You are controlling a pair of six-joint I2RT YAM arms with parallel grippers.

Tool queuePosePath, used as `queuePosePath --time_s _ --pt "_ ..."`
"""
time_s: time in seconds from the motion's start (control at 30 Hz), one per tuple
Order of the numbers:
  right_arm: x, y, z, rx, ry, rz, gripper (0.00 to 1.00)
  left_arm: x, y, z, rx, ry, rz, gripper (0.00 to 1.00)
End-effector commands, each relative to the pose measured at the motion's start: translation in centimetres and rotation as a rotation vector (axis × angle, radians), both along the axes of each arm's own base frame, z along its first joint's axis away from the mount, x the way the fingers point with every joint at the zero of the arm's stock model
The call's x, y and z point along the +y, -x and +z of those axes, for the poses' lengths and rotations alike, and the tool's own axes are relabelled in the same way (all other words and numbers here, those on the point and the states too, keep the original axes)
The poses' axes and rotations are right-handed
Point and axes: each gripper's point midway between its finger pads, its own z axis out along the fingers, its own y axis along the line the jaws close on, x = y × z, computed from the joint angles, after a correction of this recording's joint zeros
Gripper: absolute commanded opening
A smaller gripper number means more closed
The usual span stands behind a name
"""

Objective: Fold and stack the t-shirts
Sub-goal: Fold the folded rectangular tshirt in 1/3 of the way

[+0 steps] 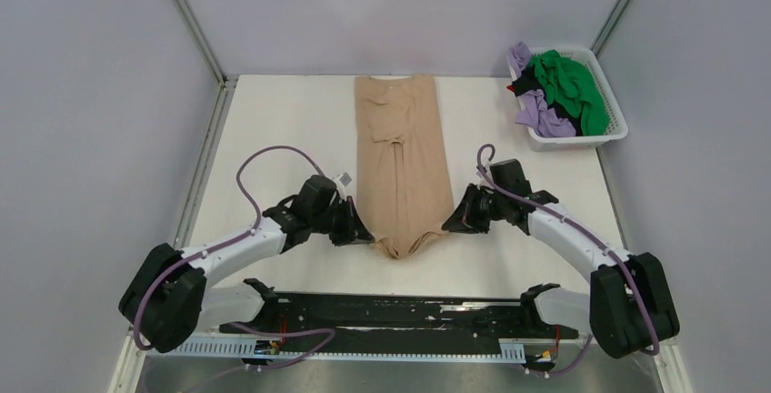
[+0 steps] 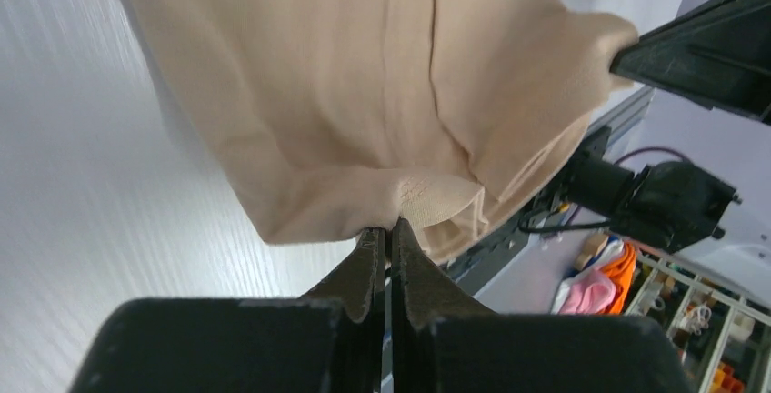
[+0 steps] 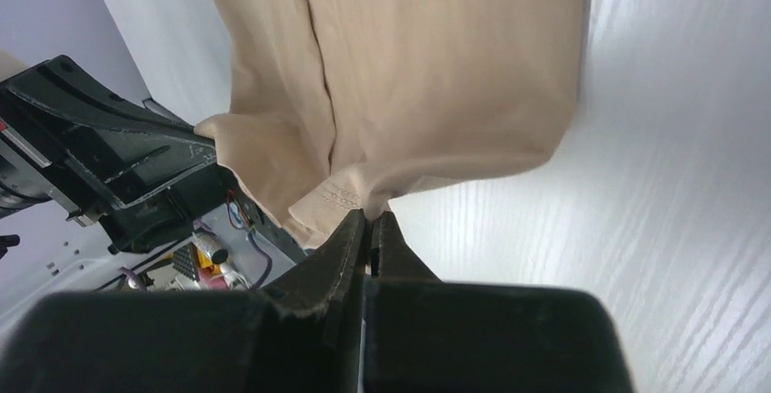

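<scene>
A tan t-shirt (image 1: 401, 156) lies as a long narrow strip down the middle of the table, collar at the far end. My left gripper (image 1: 364, 235) is shut on its near left corner; the left wrist view shows the cloth (image 2: 364, 93) pinched at the tips of my gripper (image 2: 387, 226). My right gripper (image 1: 449, 224) is shut on the near right corner; the right wrist view shows the hem (image 3: 400, 75) pinched at the tips of my gripper (image 3: 371, 217). The near hem sags between both grippers. Green (image 1: 573, 84), lilac (image 1: 544, 118) and black shirts lie in the basket.
A white lattice basket (image 1: 618, 118) stands at the far right corner of the table. Grey walls close in the left, back and right. A black rail (image 1: 400, 313) runs along the near edge by the arm bases.
</scene>
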Motion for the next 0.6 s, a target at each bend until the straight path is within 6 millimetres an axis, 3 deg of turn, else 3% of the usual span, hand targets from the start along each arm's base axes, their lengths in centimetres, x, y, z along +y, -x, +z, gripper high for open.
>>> queuePosePath --time_s 0.0,0.13,0.3,0.4,0.5,0.53,0.57 --pt "1.0 -5.8 2.8 -0.129 -0.005 -0.063 0.00 -1.7 -5.7 3.5 -0.163 0.074 -0.003 0.00" --pt "0.6 -9.5 3.5 -0.145 0.015 -0.108 0.00 -1.7 -10.6 4.9 -0.205 0.053 0.045 0.00" --pt "-0.1 -14.0 3.5 -0.140 0.035 -0.158 0.00 0.6 -16.4 3.6 -0.211 -0.026 0.151 0.00" --pt "-0.6 -16.5 3.4 -0.136 0.037 -0.195 0.00 1.3 -19.7 4.3 -0.251 -0.036 0.185 0.00" --pt "-0.9 -18.8 3.3 -0.148 0.044 -0.201 0.00 1.6 -21.9 3.5 -0.256 -0.058 0.200 0.00" --pt "-0.8 -19.4 3.0 -0.145 0.045 -0.199 0.00 1.7 -23.0 4.2 -0.281 -0.058 0.202 0.00" --pt "-0.9 -20.0 3.0 -0.150 0.048 -0.198 0.00 1.9 -23.3 3.3 -0.259 -0.076 0.205 0.00"
